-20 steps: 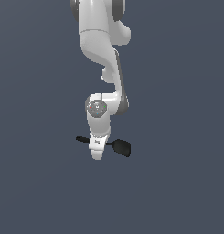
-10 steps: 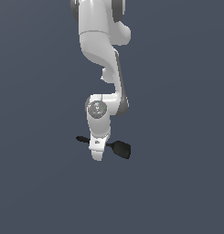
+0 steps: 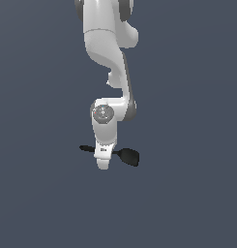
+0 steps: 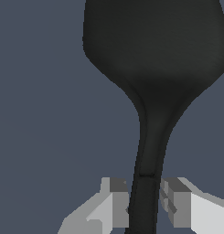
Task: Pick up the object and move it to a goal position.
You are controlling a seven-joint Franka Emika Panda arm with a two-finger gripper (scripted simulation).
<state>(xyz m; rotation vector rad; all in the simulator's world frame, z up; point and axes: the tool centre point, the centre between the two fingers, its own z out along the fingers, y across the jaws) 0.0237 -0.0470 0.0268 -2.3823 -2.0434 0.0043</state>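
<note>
The object point(image 3: 130, 156) is a small black spatula-like utensil lying crosswise at the arm's lower end. Its thin handle tip sticks out toward the exterior view's left and its wide blade toward the exterior view's right. My gripper point(image 3: 104, 163) points downward and is shut on the object's handle, between tip and blade. In the wrist view the broad blade of the object point(image 4: 154, 55) fills the upper middle and right of the picture. Its narrow handle runs down between my gripper point(image 4: 144, 206) fingers point(image 4: 119, 205), which sit close against it on both sides.
A plain dark grey-blue background surrounds the arm in both views. The white arm links point(image 3: 108, 53) rise from the hand to the exterior view's upper edge. No other objects or goal marker show.
</note>
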